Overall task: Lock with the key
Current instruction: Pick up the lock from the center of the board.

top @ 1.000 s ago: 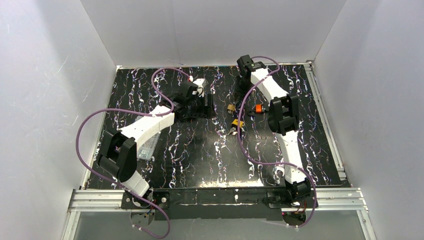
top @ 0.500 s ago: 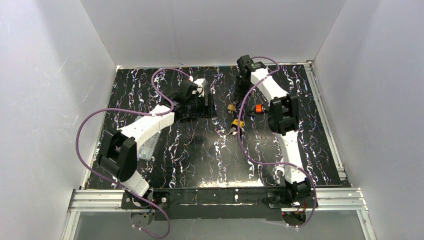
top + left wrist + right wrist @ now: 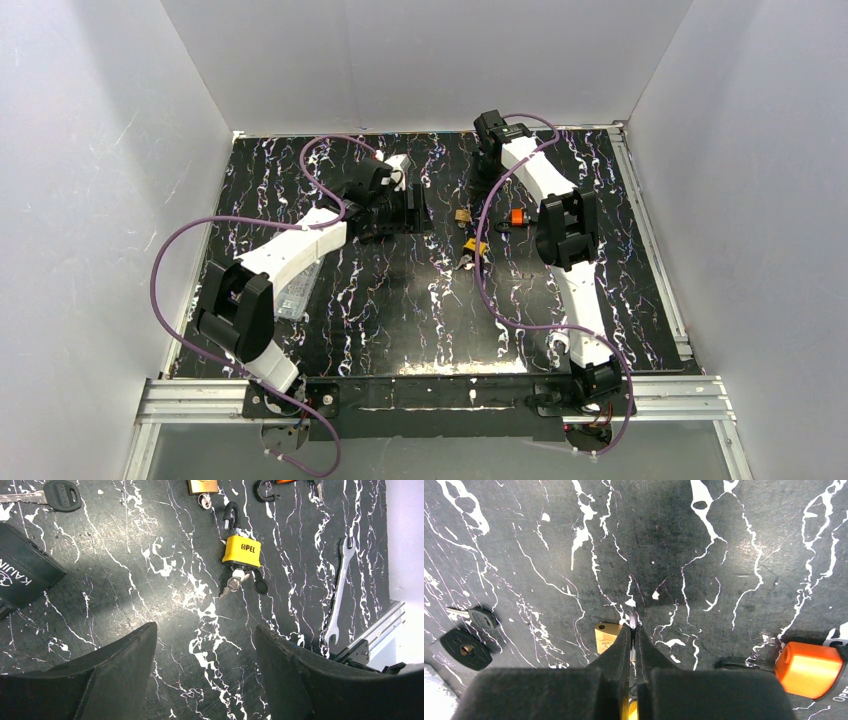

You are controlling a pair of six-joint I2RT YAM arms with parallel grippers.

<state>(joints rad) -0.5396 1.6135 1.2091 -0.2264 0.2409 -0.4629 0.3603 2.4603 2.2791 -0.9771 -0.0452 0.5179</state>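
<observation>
Right wrist, right gripper (image 3: 633,624) closed, padlock (image 3: 605,633) seemingly half hidden

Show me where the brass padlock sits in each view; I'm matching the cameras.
Top external: brass padlock mid-table, left of the right arm.
Left wrist: brass padlock cut by the top edge.
Right wrist: brass padlock centre-left, partly hidden by the fingers.
Shared landmark: orange padlock beside it.

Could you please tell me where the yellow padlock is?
In the top view, the yellow padlock lies near the middle of the table, just below the brass padlock in the picture.
</observation>
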